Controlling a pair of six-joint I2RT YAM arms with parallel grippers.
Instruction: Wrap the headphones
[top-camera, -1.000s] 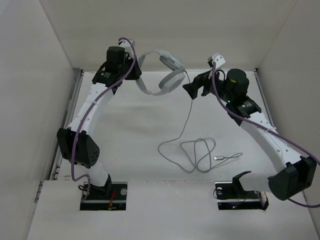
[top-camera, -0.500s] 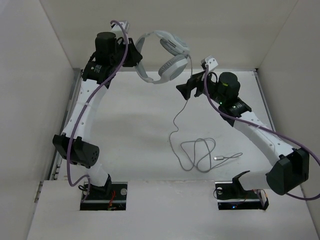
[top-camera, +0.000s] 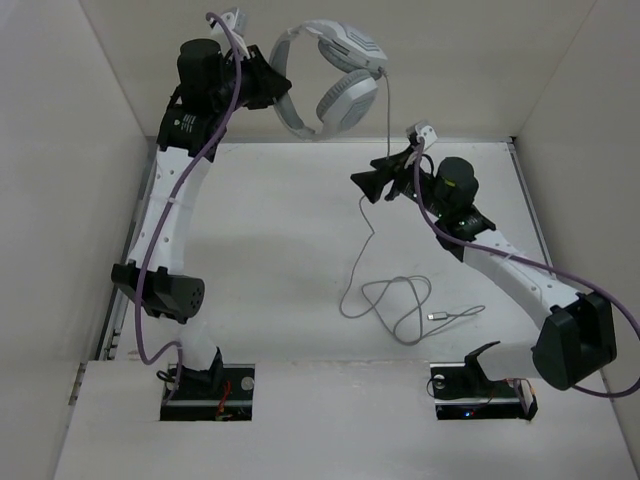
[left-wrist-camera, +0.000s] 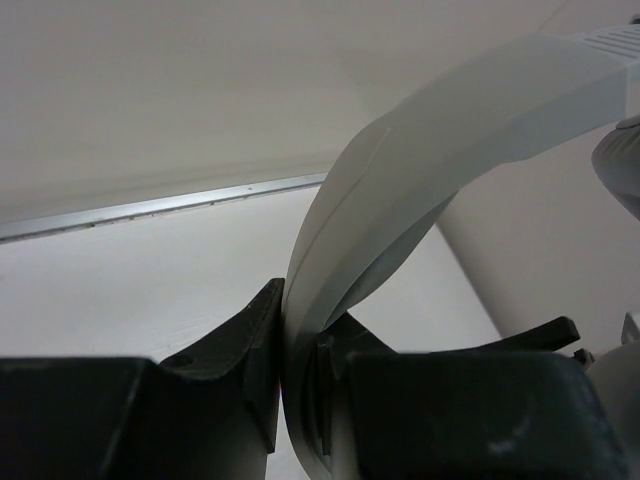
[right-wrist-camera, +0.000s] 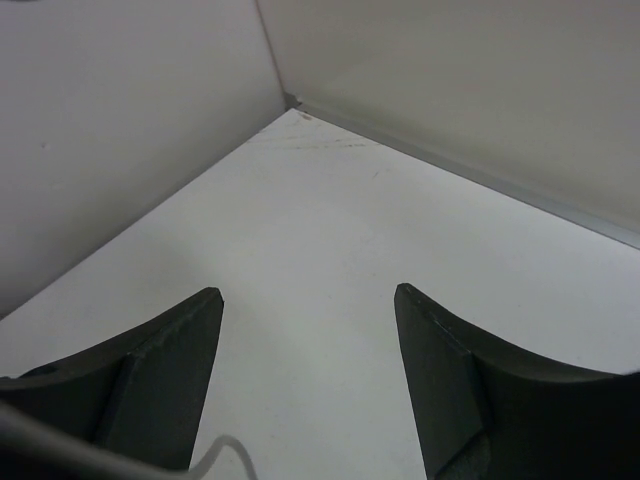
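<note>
The cable (top-camera: 385, 310) lies looped on the table (top-camera: 270, 260), near and right of middle, then rises past the right claw (top-camera: 368, 184), whose fingers stand apart and empty. Far left, the left claw (top-camera: 272, 88) is clamped on the headband (left-wrist-camera: 400, 190) of the headphones (top-camera: 335, 75), which hang above the table.

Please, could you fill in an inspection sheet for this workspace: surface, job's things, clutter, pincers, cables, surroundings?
Surface: white table, flat.
Job's things: headphones held in the air above the far side of the table; their grey cable hangs down and lies in loops on the table, with the plug at the end.
Clutter: nothing seen.
Pincers: left pincer shut on the headband; right pincer open, holding nothing, close to the hanging cable.
Cables: purple arm cables run along both arms.
Surroundings: white walls on three sides.
</note>
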